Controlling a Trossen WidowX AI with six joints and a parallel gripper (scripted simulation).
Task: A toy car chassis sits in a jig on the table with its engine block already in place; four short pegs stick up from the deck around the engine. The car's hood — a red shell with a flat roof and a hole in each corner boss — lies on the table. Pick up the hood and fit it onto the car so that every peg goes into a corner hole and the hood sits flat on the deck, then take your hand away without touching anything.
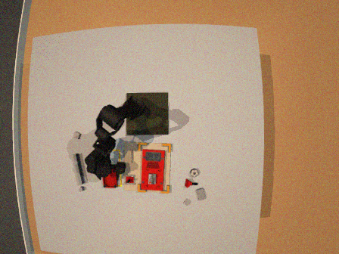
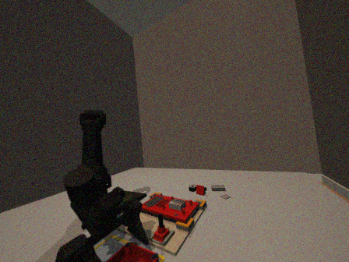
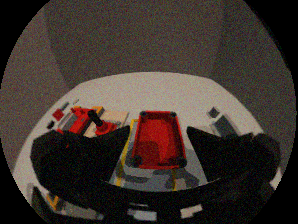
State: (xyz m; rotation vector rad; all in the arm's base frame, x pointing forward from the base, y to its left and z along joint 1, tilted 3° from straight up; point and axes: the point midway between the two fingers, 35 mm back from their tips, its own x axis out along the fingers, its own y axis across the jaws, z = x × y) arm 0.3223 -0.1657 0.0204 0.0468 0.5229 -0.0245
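my claw: wide open (image 1: 113, 170) (image 2: 145, 218) (image 3: 159, 131), nothing between the fingers, fingertips either side of the hood in the wrist view
hood: red shell (image 1: 110, 179) (image 2: 134, 254) (image 3: 159, 139), ahead of and between my fingertips, not gripped, open side seems up, dark bosses at its corners
hood handling: probably light and stiff, walls look thin, smooth faces may slip if pinched off-centre; squeeze gently
where to hold: the two long side walls, near mid-length, one finger outside each, clear of the corner bosses
hood facing: hollow looks up at me, so it may need turning over before the holes meet the pegs; worth checking
yellow-marked patch: greyish area with yellow lines (image 1: 120, 183) (image 3: 119, 175), under and around the hood
chassis: red deck (image 1: 153, 170) (image 2: 171, 207) (image 3: 80, 121), off to one side of my claw, past the post; orange corner pieces of the jig (image 1: 166, 190) (image 2: 185, 224) around it
engine block: grey, on the deck (image 1: 152, 178) (image 2: 177, 204)
in the way: red-based post with black upright (image 1: 129, 179) (image 2: 161, 233) (image 3: 103, 126), between hood and chassis; I'd lift high before crossing
other side of claw: long dark bar (image 1: 80, 168) (image 3: 226, 126), apart from the hood; an opened finger could brush it if I drift
beyond chassis: small wheel (image 1: 194, 172) (image 2: 192, 188), well apart, no bother
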